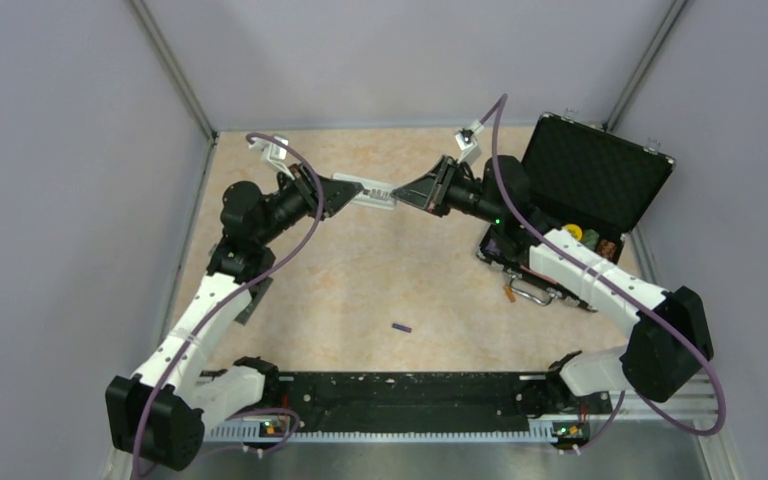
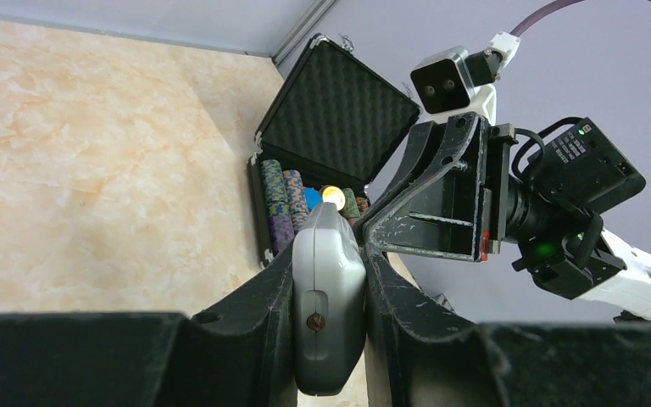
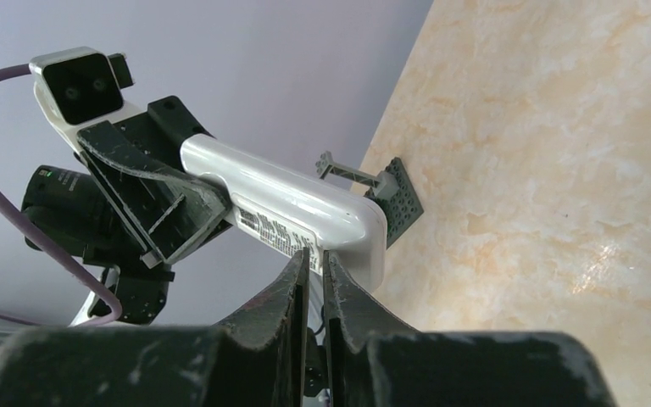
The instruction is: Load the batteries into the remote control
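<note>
The white remote control (image 1: 372,193) is held in the air at the back middle, between both grippers. My left gripper (image 1: 345,193) is shut on one end of it; in the left wrist view the remote (image 2: 329,297) sits edge-on between the fingers of this gripper (image 2: 329,254). My right gripper (image 1: 405,193) is shut, with only a thin slit between the jaws. Its tips (image 3: 314,254) touch the remote's labelled face (image 3: 297,199) near the rounded end. One dark purple battery (image 1: 401,327) lies on the table in front of the arms' bases.
An open black foam-lined case (image 1: 600,180) with striped poker-chip stacks (image 1: 600,243) stands at the right. It also shows in the left wrist view (image 2: 339,119). A dark grey perforated piece (image 3: 400,199) lies on the table by the wall. Walls close in the table.
</note>
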Controlling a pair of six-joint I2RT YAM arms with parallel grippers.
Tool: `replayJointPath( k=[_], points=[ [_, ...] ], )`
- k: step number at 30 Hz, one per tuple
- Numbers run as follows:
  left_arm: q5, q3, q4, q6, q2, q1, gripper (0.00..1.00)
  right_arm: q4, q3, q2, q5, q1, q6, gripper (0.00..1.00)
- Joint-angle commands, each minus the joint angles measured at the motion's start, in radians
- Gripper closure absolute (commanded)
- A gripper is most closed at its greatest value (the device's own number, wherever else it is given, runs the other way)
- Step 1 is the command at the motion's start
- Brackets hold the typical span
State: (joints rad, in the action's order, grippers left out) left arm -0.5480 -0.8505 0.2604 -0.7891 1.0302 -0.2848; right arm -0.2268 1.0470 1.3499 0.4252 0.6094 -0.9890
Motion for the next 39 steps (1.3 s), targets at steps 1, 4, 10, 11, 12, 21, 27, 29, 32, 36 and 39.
replayJointPath(
  k=[1, 4, 10, 11, 12, 21, 27, 29, 32, 36, 39],
  points=[
    [0.032, -0.013, 0.006, 0.009, 0.004, -0.013, 1.0, -0.02, 0.042, 0.006, 0.002, 0.01, 0.02, 0.9],
    [0.087, -0.003, -0.051, -0.004, 0.04, -0.024, 1.0, 0.053, 0.043, 0.017, -0.027, 0.009, 0.04, 0.84],
    [0.095, 0.15, 0.126, -0.159, 0.184, -0.05, 1.0, 0.199, -0.026, 0.054, -0.104, -0.028, 0.1, 0.75],
    [0.107, 0.176, 0.155, -0.169, 0.21, -0.058, 1.0, 0.214, -0.035, 0.063, -0.103, -0.034, 0.114, 0.74],
    [0.113, 0.198, 0.175, -0.171, 0.235, -0.064, 1.0, 0.225, -0.038, 0.076, -0.101, -0.037, 0.134, 0.72],
    [0.121, 0.341, 0.422, -0.196, 0.41, -0.098, 1.0, 0.206, -0.167, 0.162, -0.066, -0.044, 0.221, 0.6],
    [0.164, 0.424, 0.471, -0.112, 0.419, -0.121, 1.0, 0.071, -0.242, 0.231, 0.025, -0.043, 0.192, 0.61],
    [0.169, 0.444, 0.487, -0.087, 0.434, -0.123, 1.0, 0.035, -0.255, 0.251, 0.039, -0.04, 0.19, 0.65],
    [0.19, 0.474, 0.52, -0.061, 0.454, -0.13, 1.0, -0.036, -0.273, 0.274, 0.059, -0.029, 0.176, 0.7],
    [0.231, 0.486, 0.502, -0.02, 0.458, -0.144, 1.0, -0.105, -0.299, 0.295, 0.066, -0.021, 0.137, 0.71],
    [0.268, 0.498, 0.486, 0.001, 0.453, -0.147, 1.0, -0.147, -0.315, 0.325, 0.076, -0.016, 0.113, 0.65]
  ],
)
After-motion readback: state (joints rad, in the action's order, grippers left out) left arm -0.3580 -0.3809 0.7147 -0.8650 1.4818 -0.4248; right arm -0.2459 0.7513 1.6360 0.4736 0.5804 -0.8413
